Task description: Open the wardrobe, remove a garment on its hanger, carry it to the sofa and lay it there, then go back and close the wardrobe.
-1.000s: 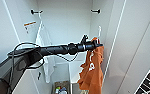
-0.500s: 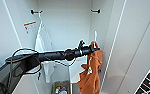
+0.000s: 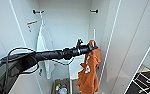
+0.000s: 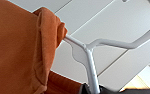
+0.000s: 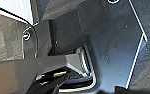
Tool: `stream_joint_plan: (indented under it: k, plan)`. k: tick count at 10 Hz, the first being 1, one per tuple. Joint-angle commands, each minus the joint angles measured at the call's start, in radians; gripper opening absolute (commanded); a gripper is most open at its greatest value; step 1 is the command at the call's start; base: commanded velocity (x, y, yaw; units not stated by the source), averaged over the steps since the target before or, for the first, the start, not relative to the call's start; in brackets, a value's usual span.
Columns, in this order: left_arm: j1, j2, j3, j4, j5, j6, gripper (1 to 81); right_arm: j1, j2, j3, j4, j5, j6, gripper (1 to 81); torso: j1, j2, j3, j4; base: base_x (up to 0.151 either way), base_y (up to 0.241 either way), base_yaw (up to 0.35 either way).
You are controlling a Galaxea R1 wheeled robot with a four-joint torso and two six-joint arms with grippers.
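The wardrobe stands open in front of me, white inside, with two black hooks high on its side walls, one on each. My left gripper reaches in at mid height and is shut on the stem of the white hanger. The rust-orange garment hangs from that hanger below the gripper, with white lettering showing. The hanger's hook end rises above the gripper, well under the right black hook. In the left wrist view the orange garment drapes over one hanger arm.
A white shirt hangs from the left black hook. Small items lie on the wardrobe floor. The open right door and left door flank my arm. White wire-like legs over a dark floor show at lower right.
My left gripper has come down slightly with the hanger and the orange garment. The white shirt has stayed on its hook.
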Motion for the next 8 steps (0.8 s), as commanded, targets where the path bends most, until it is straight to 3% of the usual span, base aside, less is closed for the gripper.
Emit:
stream_joint_plan:
  k: [1, 8]
  plan:
    - [-0.208, 0.004, 0.018, 0.029, -0.096, 0.015, 1.0, 0.032, 0.005, 0.007, -0.008, -0.045, 0.001, 81.1, 0.000, 0.000, 0.000, 0.000, -0.113, 0.000, 0.000]
    - [-0.198, -0.043, 0.082, 0.029, -0.102, 0.024, 1.0, 0.033, 0.005, 0.007, -0.007, -0.045, 0.001, 81.1, -0.002, 0.000, 0.000, 0.000, -0.130, 0.000, 0.000]
